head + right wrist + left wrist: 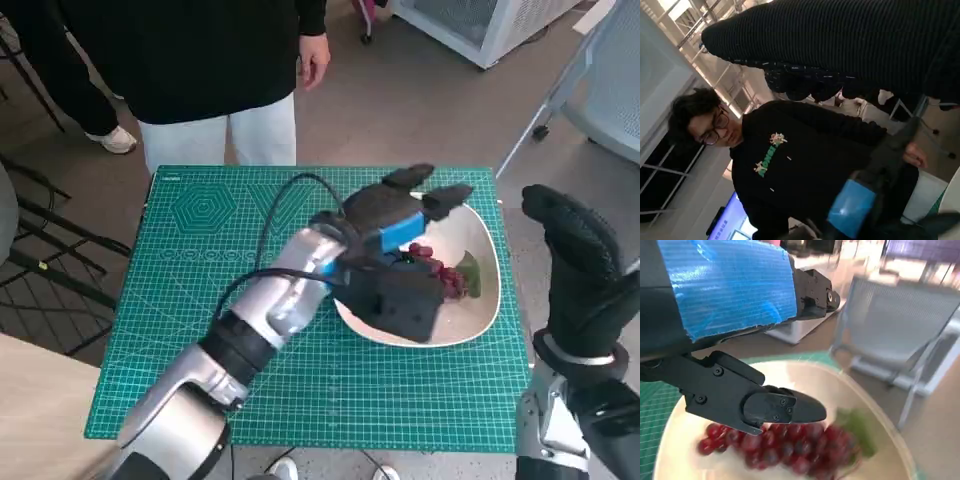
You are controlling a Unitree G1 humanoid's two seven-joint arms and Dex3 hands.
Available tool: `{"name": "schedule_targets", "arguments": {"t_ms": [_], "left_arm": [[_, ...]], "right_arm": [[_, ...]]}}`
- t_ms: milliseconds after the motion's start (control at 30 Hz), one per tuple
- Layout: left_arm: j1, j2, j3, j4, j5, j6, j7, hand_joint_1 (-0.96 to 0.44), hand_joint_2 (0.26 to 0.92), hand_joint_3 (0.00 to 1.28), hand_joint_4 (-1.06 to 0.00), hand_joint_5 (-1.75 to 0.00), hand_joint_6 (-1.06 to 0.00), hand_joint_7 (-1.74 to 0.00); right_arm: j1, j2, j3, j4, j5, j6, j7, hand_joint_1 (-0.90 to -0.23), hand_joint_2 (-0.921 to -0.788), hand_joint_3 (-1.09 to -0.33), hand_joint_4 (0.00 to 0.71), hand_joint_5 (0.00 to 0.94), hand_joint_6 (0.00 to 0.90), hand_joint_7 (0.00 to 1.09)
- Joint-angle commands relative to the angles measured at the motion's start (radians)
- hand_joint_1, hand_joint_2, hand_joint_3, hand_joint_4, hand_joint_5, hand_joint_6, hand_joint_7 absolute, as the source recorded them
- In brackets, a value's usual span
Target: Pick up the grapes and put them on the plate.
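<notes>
My left robot hand (405, 225) hangs over the plate (478, 240), blue-taped back up, fingers (782, 409) spread and holding nothing. In the left wrist view one black finger reaches out just above the grapes (775, 445), and I see a gap between it and the fruit; whether any other finger touches the bunch I cannot tell. The left forearm (270, 310) runs across the worktop from its near left toward the plate, with a black cable (275, 215) looping above it.

The grapes (440, 270) lie on the plate: a dark red bunch with a green leaf (470, 270) beside it, partly hidden in the head view by my left hand. The plate is white, rounded, and sits on the far right part of the green cutting mat (200, 280) that covers the worktop.

My right robot hand (580, 260), in the black knitted glove, is raised off the right edge of the worktop, well apart from the plate. It holds nothing. Its fingers point upward; how far they are curled I cannot tell.

A person (215, 70) in a black top and pale trousers stands at the far edge of the worktop. A grey chair (600, 80) stands on the floor at the far right.
</notes>
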Motion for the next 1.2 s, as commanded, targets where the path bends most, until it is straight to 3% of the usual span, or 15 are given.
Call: {"name": "schedule_targets", "arguments": {"t_ms": [33,233,367,500,833,1033,1200], "left_arm": [[0.064,0.066,0.084,-0.058,-0.064,-0.076,0.052,-0.78,0.921,0.45,0.00,0.00,-0.11,0.00],[0.144,0.093,0.242,-0.029,-0.278,-0.279,0.064,-0.76,0.921,0.53,0.00,0.00,-0.12,-0.01],[0.195,0.067,0.370,0.011,-0.540,-0.383,-0.072,-0.72,0.921,0.55,0.00,0.00,-0.12,-0.01],[0.255,0.050,0.472,0.006,-0.758,-0.405,-0.211,-0.71,0.921,0.57,0.00,0.00,-0.09,0.00],[0.363,0.082,0.586,0.022,-0.905,-0.496,-0.335,-0.68,0.921,0.55,0.00,0.00,-0.08,-0.01],[0.420,0.079,0.636,-0.041,-0.986,-0.458,-0.385,-0.64,0.921,0.40,0.00,0.00,-0.13,-0.03],[0.471,0.071,0.656,-0.108,-0.969,-0.474,-0.346,-0.45,0.917,0.16,-0.04,-0.01,-0.17,-0.04]], "right_arm": [[0.003,-0.004,0.002,0.020,0.011,0.010,0.014,-0.583,-0.921,-0.708,0.194,0.002,-0.001,0.42],[-0.004,-0.004,0.005,0.029,0.019,0.006,0.023,-0.581,-0.921,-0.707,0.195,0.002,-0.001,0.42],[-0.010,-0.002,0.006,0.037,0.021,0.003,0.029,-0.580,-0.921,-0.707,0.196,0.002,-0.001,0.42],[-0.015,0.000,0.008,0.044,0.021,0.000,0.030,-0.578,-0.921,-0.707,0.196,0.002,-0.001,0.42],[-0.025,0.005,0.014,0.048,0.024,0.003,0.038,-0.576,-0.921,-0.707,0.197,0.002,0.000,0.42],[-0.030,0.003,0.015,0.052,0.021,0.003,0.042,-0.574,-0.921,-0.708,0.198,0.002,-0.001,0.42],[-0.034,-0.003,0.016,0.060,0.021,0.003,0.047,-0.575,-0.921,-0.708,0.198,0.002,-0.001,0.42]]}}
